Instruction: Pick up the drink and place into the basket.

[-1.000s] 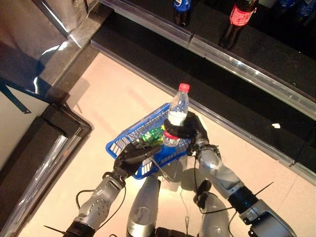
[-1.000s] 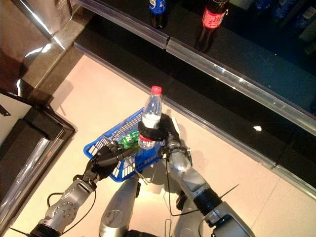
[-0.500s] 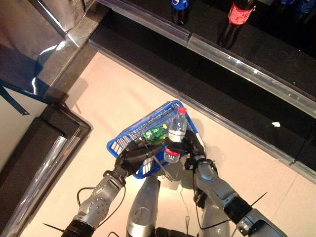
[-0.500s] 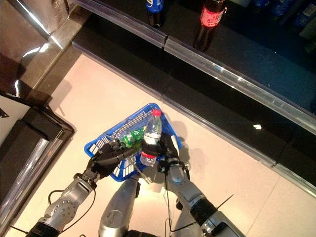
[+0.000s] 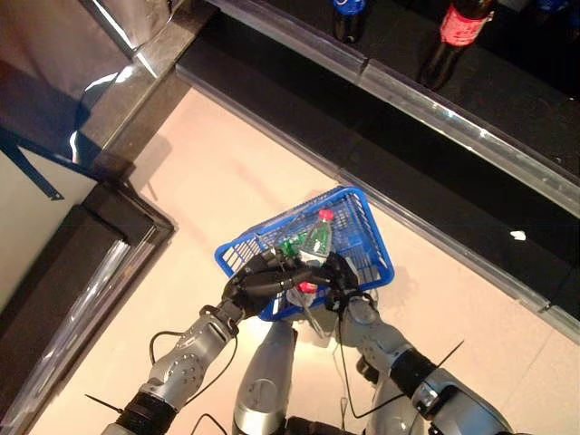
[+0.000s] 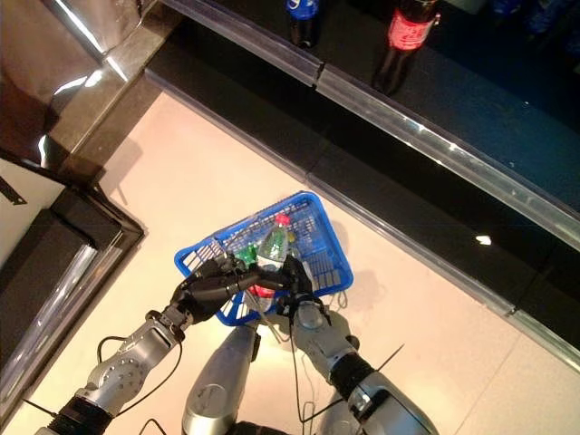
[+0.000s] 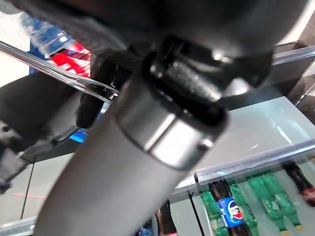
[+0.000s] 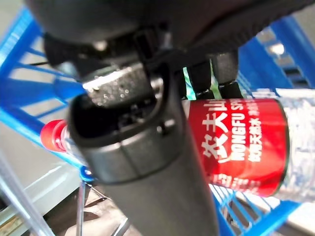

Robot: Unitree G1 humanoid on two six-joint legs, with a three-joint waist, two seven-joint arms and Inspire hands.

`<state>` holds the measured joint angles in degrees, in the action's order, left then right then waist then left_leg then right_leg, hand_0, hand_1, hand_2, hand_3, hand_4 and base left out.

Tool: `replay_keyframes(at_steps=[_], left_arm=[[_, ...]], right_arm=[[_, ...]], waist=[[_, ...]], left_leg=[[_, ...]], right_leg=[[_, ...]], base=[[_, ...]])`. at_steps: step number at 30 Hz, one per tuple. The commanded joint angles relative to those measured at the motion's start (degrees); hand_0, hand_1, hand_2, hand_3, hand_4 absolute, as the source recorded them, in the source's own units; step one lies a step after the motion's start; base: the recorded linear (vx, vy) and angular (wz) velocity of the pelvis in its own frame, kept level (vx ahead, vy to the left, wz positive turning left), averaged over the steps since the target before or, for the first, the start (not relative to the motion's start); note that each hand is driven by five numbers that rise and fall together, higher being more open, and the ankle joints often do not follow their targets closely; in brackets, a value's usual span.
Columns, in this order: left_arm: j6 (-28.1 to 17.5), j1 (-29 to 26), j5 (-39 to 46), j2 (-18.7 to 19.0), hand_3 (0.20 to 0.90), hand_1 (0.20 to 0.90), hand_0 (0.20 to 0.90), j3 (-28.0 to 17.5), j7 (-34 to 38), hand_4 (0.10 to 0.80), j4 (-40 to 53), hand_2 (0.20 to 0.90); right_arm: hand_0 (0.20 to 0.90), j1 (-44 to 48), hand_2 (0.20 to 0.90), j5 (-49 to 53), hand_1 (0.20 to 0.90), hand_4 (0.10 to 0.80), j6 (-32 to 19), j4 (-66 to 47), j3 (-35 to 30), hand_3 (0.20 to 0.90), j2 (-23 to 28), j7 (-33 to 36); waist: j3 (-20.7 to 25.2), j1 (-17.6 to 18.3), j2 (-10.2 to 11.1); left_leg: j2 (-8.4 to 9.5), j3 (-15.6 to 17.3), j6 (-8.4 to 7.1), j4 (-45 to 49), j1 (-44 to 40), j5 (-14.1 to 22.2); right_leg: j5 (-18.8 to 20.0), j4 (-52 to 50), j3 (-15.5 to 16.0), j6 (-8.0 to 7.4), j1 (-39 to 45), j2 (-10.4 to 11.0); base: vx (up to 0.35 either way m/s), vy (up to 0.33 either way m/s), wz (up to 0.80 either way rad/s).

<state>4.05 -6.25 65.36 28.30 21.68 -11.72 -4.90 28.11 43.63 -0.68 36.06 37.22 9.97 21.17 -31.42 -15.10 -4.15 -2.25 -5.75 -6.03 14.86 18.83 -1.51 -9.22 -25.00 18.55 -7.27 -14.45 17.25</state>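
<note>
The blue basket [image 5: 372,227] hangs in front of me over the floor. My left hand [image 5: 261,276] is shut on its thin wire handles [image 7: 49,73]. My right hand [image 5: 338,272] is shut on a clear water bottle [image 5: 316,239] with a red cap and red label. It holds the bottle low inside the basket, leaning with the cap away from me. The right wrist view shows the thumb [image 8: 138,132] lying across the bottle's red label [image 8: 241,147], with blue basket mesh [image 8: 275,49] behind. A green drink [image 5: 290,245] lies in the basket beside the bottle.
A dark shelf with a steel front rail [image 5: 453,118] runs across the back. It bears a cola bottle with a red label [image 5: 458,36] and one with a blue label [image 5: 349,14]. A dark steel-edged cabinet [image 5: 82,263] stands at the left.
My right hand has brought the water bottle down from above the basket's rim into the basket. The basket and left hand sit a little further right in the picture.
</note>
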Motion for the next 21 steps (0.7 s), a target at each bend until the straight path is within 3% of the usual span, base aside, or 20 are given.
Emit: replay_keyframes(at_steps=[1,6,16,17,18,19,20,21], left_arm=[[-3.96,-6.75,3.71,-2.25,0.200,0.300,0.300,1.78,-18.92,0.100,27.27,0.300],[-4.25,-8.94,4.05,-0.95,0.200,0.300,0.300,3.81,-19.19,0.100,27.21,0.300],[-1.19,-11.56,6.10,-1.13,0.200,0.300,0.300,3.27,-17.75,0.100,26.59,0.300],[-1.04,-11.50,6.19,-1.05,0.200,0.300,0.300,3.18,-17.60,0.100,26.67,0.300],[-0.99,-11.51,6.24,-1.00,0.200,0.300,0.300,3.13,-17.57,0.100,26.70,0.300],[-0.87,-11.63,6.45,-0.85,0.200,0.300,0.300,2.96,-17.21,0.100,26.72,0.300],[-0.78,-11.80,6.72,-0.85,0.200,0.300,0.300,2.91,-16.90,0.100,26.68,0.300],[-0.56,-12.06,7.01,-0.96,0.200,0.300,0.300,2.80,-16.36,0.100,26.48,0.300]], right_arm=[[0.300,8.21,0.300,10.60,0.300,0.100,-8.28,-0.95,0.01,0.200,-8.93,-7.98],[0.300,12.43,0.300,17.75,0.300,0.100,-10.01,2.70,-3.88,0.200,-8.66,-9.33],[0.300,23.70,0.300,30.72,0.300,0.100,-8.24,16.38,-14.70,0.200,-5.13,-12.33],[0.338,24.54,0.338,31.30,0.338,0.144,-8.05,17.11,-15.46,0.244,-4.65,-12.44],[0.505,24.77,0.505,31.38,0.505,0.339,-8.00,17.27,-15.65,0.439,-4.51,-12.43],[0.782,25.97,0.782,31.64,0.782,0.663,-7.51,18.10,-16.37,0.763,-4.00,-12.91],[0.782,26.61,0.782,31.75,0.782,0.663,-7.12,18.46,-16.58,0.763,-3.82,-13.35],[0.900,27.42,0.900,31.78,0.900,0.800,-6.99,18.87,-16.59,0.900,-3.62,-14.01]], waist=[[1.63,-1.53,-3.45],[1.63,-1.93,-3.82],[1.63,-3.52,-4.55],[1.63,-3.69,-4.59],[1.63,-3.74,-4.60],[1.63,-3.94,-4.65],[1.63,-4.05,-4.65],[1.63,-4.22,-4.61]], left_leg=[[3.62,-2.30,3.51,2.69,1.81,-0.78],[4.01,-2.53,3.74,2.73,2.70,-0.95],[4.71,-2.79,4.06,4.04,3.99,-0.44],[4.79,-2.88,4.09,3.98,4.05,-0.45],[4.81,-2.90,4.11,3.99,4.08,-0.44],[4.92,-3.00,4.19,3.98,4.18,-0.44],[4.97,-3.03,4.24,3.93,4.30,-0.47],[5.02,-3.08,4.31,3.86,4.51,-0.56]], right_leg=[[4.83,1.09,-0.28,3.53,2.79,-0.85],[5.59,1.20,-0.22,3.28,1.96,-0.57],[5.90,0.22,0.41,3.15,1.11,0.51],[5.94,0.29,0.48,3.13,1.08,0.55],[5.96,0.27,0.50,3.13,1.04,0.58],[6.05,0.20,0.60,3.11,0.87,0.70],[6.08,0.18,0.63,3.10,0.71,0.72],[6.15,0.06,0.68,3.07,0.40,0.78]], base=[[0.022,-0.004,0.07],[0.013,0.007,0.11],[0.021,0.011,0.02],[0.025,0.012,0.05],[0.021,0.010,0.09],[0.013,0.006,0.12],[0.013,0.008,0.13],[0.003,0.002,0.08]])
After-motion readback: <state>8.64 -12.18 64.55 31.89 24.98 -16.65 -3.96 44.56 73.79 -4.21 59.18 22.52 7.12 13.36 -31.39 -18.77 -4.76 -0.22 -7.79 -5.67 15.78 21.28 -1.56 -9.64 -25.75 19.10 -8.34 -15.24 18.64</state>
